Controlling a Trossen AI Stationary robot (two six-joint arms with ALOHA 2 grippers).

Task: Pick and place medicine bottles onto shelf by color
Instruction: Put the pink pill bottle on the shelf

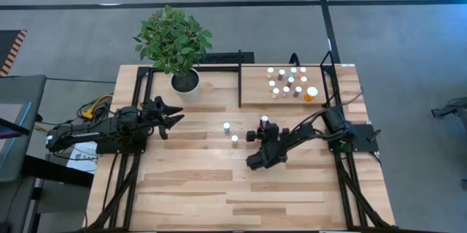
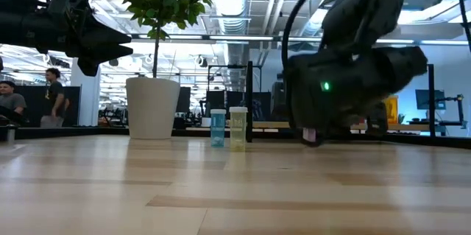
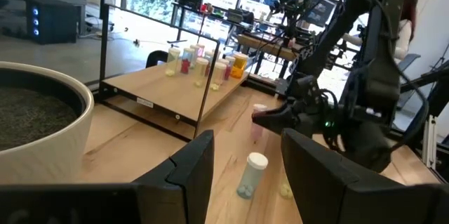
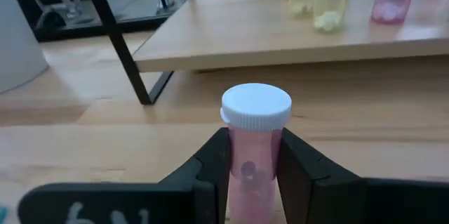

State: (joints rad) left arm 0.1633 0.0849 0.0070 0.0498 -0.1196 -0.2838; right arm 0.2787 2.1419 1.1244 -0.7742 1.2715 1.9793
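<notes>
My right gripper (image 1: 264, 125) is shut on a pink bottle with a white cap (image 4: 256, 104) near the table's middle, just in front of the shelf (image 1: 252, 94). The shelf, a light-wood board with black bars, holds several small white-capped bottles (image 1: 288, 81) and a larger orange one (image 1: 311, 94). A bluish bottle (image 1: 227, 126) and a yellowish one (image 1: 234, 139) stand upright on the table to the left of my right gripper. My left gripper (image 1: 172, 117) is open and empty, above the table at the left, pointing at those two. My right gripper pinches the pink bottle's body (image 4: 254, 161) just below the white cap, one finger (image 4: 214, 161) on each side. The fingers come from the table's near side, slanting slightly down toward the shelf. The bottle stands upright; whether its base touches the table I cannot tell.
A white plant pot (image 1: 185, 83) with a leafy plant stands at the far left of the shelf. The shelf's black upright bars (image 1: 240, 79) rise at its left end. People show in the room beyond the table (image 2: 9, 101).
</notes>
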